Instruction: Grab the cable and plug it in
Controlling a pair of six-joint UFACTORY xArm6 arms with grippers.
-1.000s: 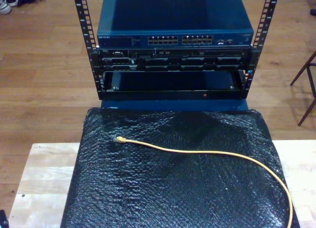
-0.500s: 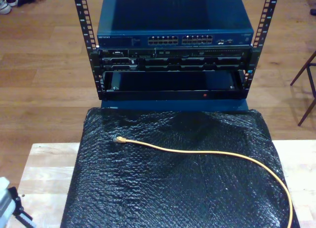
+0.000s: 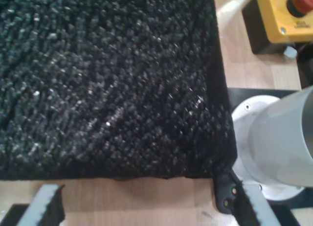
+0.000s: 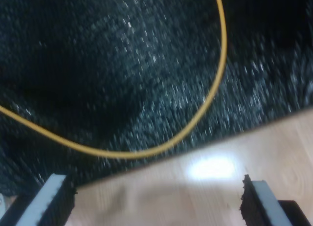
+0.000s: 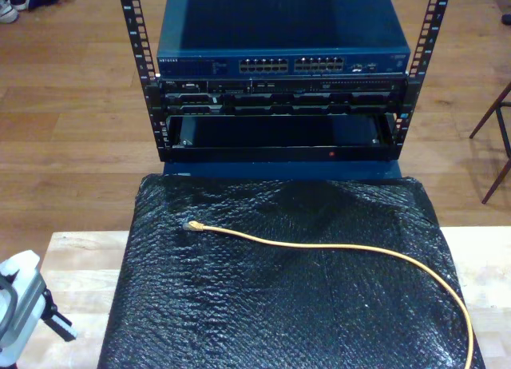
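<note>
An arm (image 5: 20,305) is cut off at the exterior view's lower left. The cable (image 5: 335,246) lies on the black mat (image 5: 239,305) on the counter (image 5: 72,265), plug (image 5: 191,224) toward the rack (image 5: 275,73). First hand (image 3: 146,206) released over the mat's edge. Second hand (image 4: 156,201) released, cable's curve just beyond it.

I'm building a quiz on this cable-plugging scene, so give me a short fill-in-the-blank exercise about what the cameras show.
1. The cable lying on the black mat is coloured ____.
2. The plug at the cable's tip sits toward the exterior view's ____ side.
3. The jaws of my second gripper stand ____, with nothing between them.
4. The network switch sits on ____ of the rack.

Missing words: yellow-orange; left; open; top
</note>
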